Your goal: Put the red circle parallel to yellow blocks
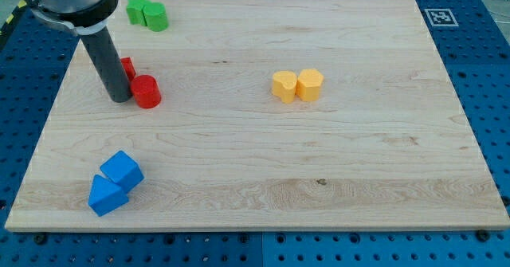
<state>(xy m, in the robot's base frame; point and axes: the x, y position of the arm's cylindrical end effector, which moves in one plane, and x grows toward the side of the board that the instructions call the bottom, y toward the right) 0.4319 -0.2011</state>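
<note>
The red circle (147,91) lies on the wooden board at the view's left, about level with the two yellow blocks (297,85), which touch each other near the board's middle. My tip (121,97) rests on the board right against the red circle's left side. A second red block (127,66) sits just above the circle, partly hidden behind the rod, so its shape cannot be made out.
Two green blocks (147,14) touch each other at the view's top left. Two blue blocks (115,182) sit together at the bottom left. The board (358,179) lies on a blue perforated table, with a marker tag (440,17) at the top right.
</note>
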